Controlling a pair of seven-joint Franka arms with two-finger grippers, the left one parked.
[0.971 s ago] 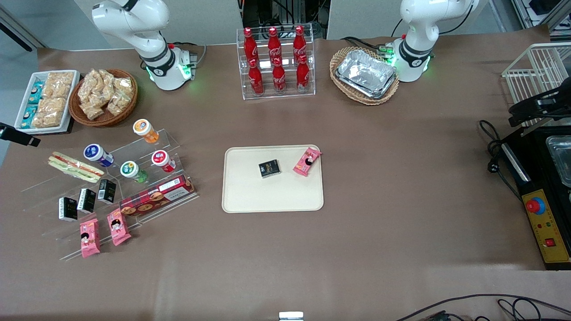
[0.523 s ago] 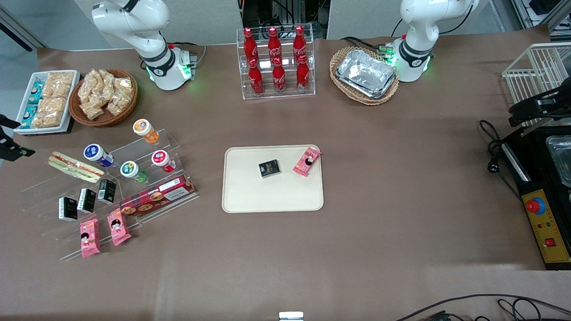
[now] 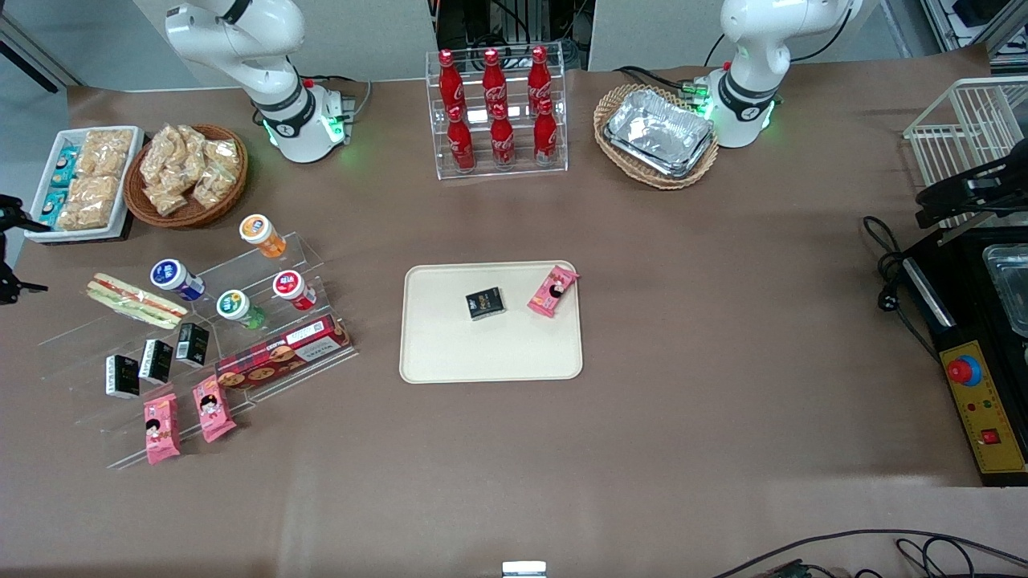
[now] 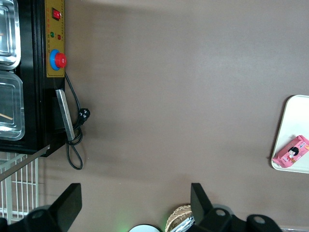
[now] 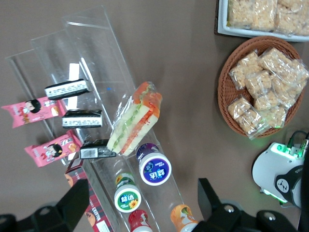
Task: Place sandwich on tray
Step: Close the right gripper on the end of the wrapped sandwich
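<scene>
While gripper (image 5: pixel 137 212) hangs above sandwich (image 5: pixel 134 119) on clear stepped rack (image 3: pixel 161 337), fingers (image 5: pixel 72 205) spread; brown table (image 3: pixel 683 321) carries cream tray (image 3: pixel 450 345) mid-surface.

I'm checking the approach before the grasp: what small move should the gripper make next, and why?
Probably descend toward the sandwich. The gripper hangs open above it at the working arm's end of the table, while the sandwich lies untouched on the clear acrylic shelf, not on the tray.
</scene>
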